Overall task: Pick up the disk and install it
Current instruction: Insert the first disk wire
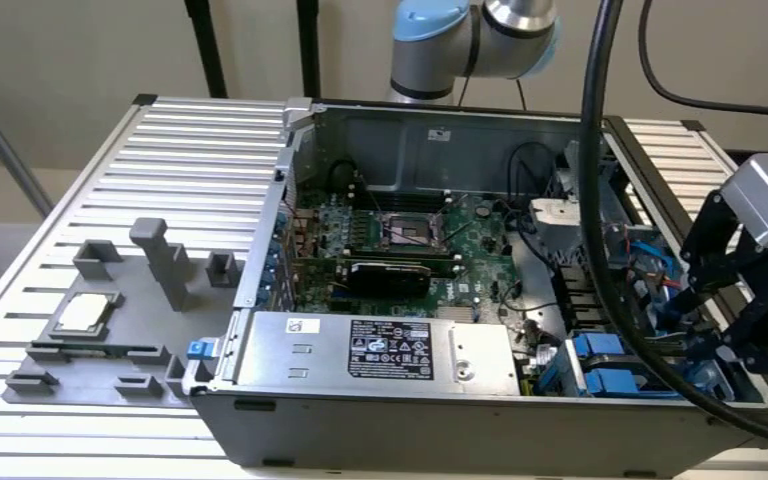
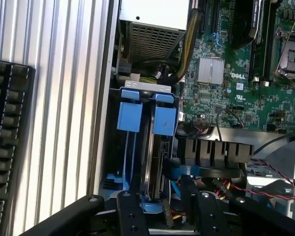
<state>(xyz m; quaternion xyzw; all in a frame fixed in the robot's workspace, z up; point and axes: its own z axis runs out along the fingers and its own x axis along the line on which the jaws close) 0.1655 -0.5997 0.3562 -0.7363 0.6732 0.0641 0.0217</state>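
Note:
The disk stands on edge in the drive bay at the case's corner, clipped in its blue frame with a blue tab at its far end. In the exterior view the blue frames show at the case's front right. My gripper hangs over the near end of the disk. Its black fingers stand apart on either side of the disk, and a small gap shows beside one of them. In the exterior view my gripper is low over the case's right wall.
The open computer case holds a green motherboard, a silver power supply with a black label and loose cables. A thick black hose hangs in front. A grey fixture with a small silver chip sits at the exterior view's left.

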